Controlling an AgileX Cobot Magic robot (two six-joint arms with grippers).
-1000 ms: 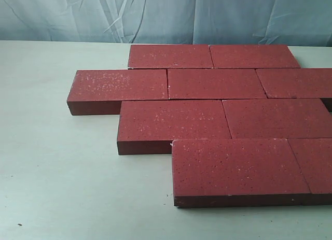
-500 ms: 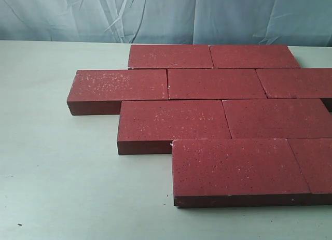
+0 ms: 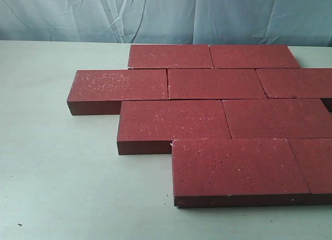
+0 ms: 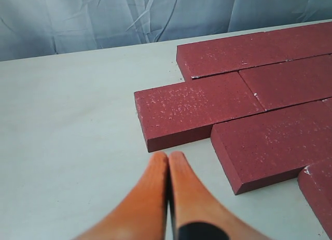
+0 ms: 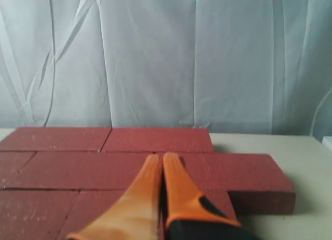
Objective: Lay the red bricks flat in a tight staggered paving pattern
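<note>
Several red bricks [image 3: 212,83] lie flat on the pale table in four staggered rows, edges touching, running off the right edge of the exterior view. No gripper shows in that view. In the left wrist view my left gripper [image 4: 169,156] is shut and empty, its orange fingertips over bare table just short of the side face of the leftmost second-row brick [image 4: 194,106]. In the right wrist view my right gripper [image 5: 162,158] is shut and empty above the brick field, over a brick [image 5: 244,173] whose end sticks out past its neighbours.
The pale green table [image 3: 57,172] stretches bare to the left and front of the bricks. A wrinkled light-blue cloth backdrop [image 3: 166,14] hangs along the table's far edge. A small dark speck [image 3: 19,224] lies near the front left.
</note>
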